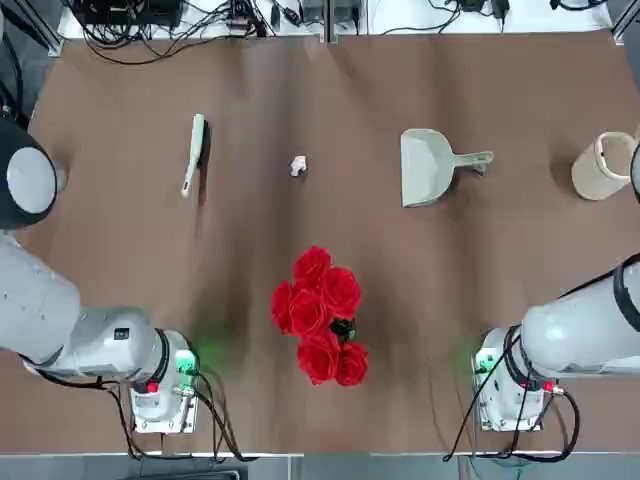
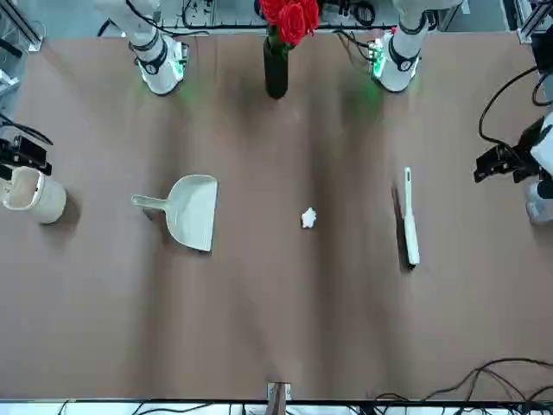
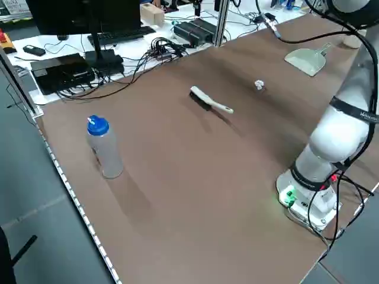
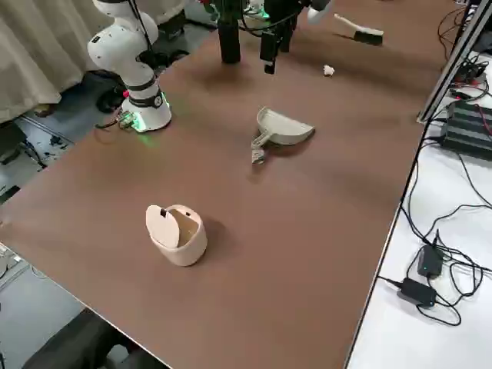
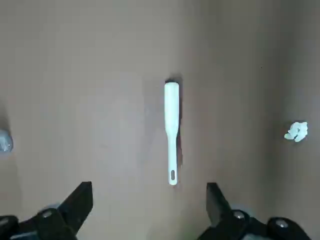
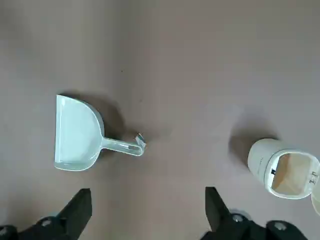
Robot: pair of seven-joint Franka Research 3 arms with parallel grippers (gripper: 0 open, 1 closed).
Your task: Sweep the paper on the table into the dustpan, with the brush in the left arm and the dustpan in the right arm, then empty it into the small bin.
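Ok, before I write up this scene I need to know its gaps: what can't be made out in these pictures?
- Bottom inside of the small bin: right side view, hidden by its near wall and the lid.
- Most of the brush's bristles: left wrist view, hidden under the pale handle.
- Print on the bin: right wrist view, too small to read.
- Vase below the red roses: top view, hidden by the blooms.

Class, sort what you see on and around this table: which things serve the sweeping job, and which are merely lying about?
For the job:
- brush
- dustpan
- paper scrap
- small bin
- table

Lying about:
- red roses
- blue-capped bottle
- monitor
- black cables
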